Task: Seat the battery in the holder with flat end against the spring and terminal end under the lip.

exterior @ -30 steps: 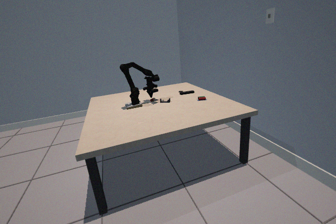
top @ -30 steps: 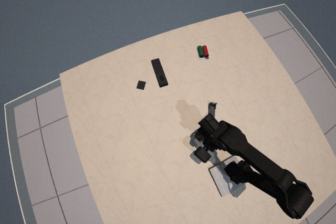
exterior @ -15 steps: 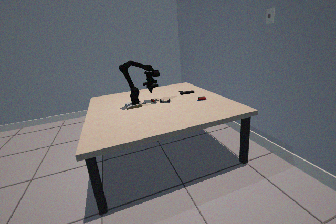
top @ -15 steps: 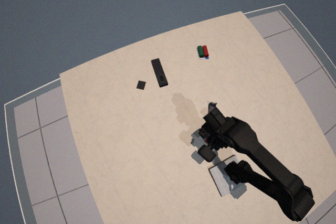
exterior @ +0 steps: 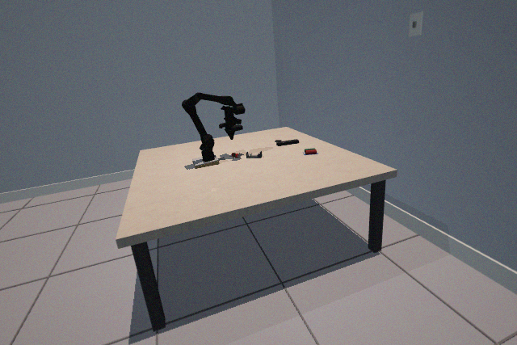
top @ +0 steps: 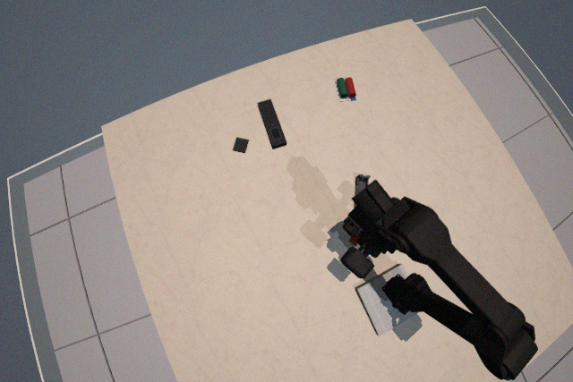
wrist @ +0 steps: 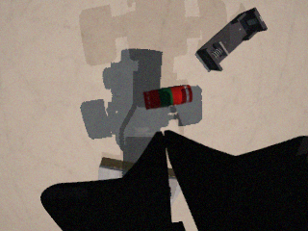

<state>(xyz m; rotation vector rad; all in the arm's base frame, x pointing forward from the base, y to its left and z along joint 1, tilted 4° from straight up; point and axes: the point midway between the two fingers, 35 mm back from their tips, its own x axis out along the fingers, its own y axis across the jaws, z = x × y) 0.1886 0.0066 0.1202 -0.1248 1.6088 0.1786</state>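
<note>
The black parallel-jaw gripper (wrist: 166, 137) is seen pressed together, its two fingers meeting at a point with nothing pinched between them. It is held above the pale wooden table top (exterior: 233, 191), well clear of the surface in the exterior view. The red cylindrical battery with a green band (wrist: 167, 96) is found lying on its side on the table, just ahead of the fingertips and apart from them. The small dark battery holder (wrist: 231, 38) is set off to the right and further ahead, tilted on a diagonal, with bare table between it and the battery. A long black rectangular bar (top: 271, 123), a small black square (top: 240, 144) and a pair of green and red cylinders (top: 346, 87) are placed well apart toward the far edge. The white base plate (top: 374, 301) is fixed well in from the table's near edge.
</note>
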